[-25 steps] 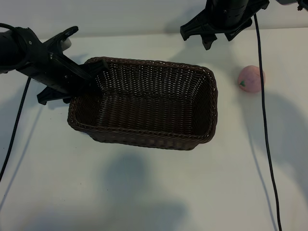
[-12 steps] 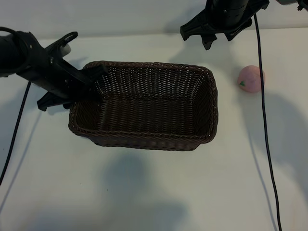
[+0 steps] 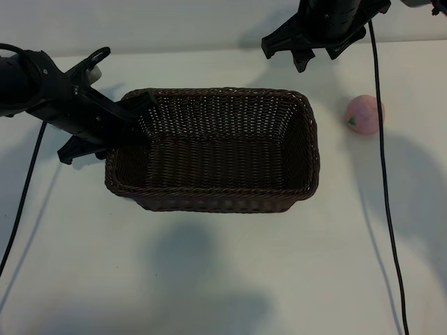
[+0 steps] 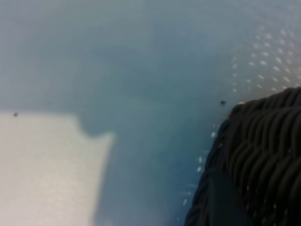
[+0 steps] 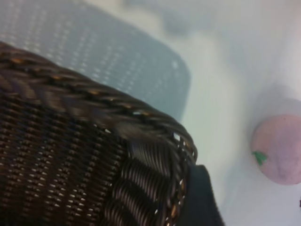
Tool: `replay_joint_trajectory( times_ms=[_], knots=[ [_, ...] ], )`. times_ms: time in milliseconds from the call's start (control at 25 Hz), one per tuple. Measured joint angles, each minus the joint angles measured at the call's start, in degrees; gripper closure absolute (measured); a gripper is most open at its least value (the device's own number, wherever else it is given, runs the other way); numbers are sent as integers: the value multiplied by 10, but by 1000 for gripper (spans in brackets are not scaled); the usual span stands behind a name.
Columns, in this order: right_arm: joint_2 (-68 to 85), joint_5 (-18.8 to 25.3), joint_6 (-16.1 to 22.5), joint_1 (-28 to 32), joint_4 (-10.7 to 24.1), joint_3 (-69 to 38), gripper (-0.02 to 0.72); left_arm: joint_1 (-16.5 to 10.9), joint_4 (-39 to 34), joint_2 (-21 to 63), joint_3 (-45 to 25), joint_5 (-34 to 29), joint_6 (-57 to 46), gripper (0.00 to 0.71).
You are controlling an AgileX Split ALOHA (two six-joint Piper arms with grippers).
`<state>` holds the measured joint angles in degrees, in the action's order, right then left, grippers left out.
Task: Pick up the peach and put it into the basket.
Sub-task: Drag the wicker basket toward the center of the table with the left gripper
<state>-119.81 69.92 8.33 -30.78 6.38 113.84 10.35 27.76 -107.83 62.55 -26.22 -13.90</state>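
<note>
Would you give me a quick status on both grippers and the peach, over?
Left gripper closed on the basket rim's left end. Right gripper open, hovering behind the basket. Peach on the table, right of the basket, untouched. Nothing blocking it.

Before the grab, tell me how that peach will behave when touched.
The peach looks round like a ball and lies free on the table, so a nudge would likely roll it. Its smooth curved skin may slip from a pinch. It is small beside the basket, so probably light.

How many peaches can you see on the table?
1. The peach lies on the white table, to the right of the basket and apart from it, not in it. The basket's inside looks empty, so none seems hidden.
</note>
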Motion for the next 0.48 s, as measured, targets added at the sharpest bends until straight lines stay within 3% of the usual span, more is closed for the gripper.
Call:
replay_joint_trajectory(
  times_ms=[480],
  knots=[
    [0,0,0,0,0,0,208,0,13,0,-3,27,1,395]
  ],
)
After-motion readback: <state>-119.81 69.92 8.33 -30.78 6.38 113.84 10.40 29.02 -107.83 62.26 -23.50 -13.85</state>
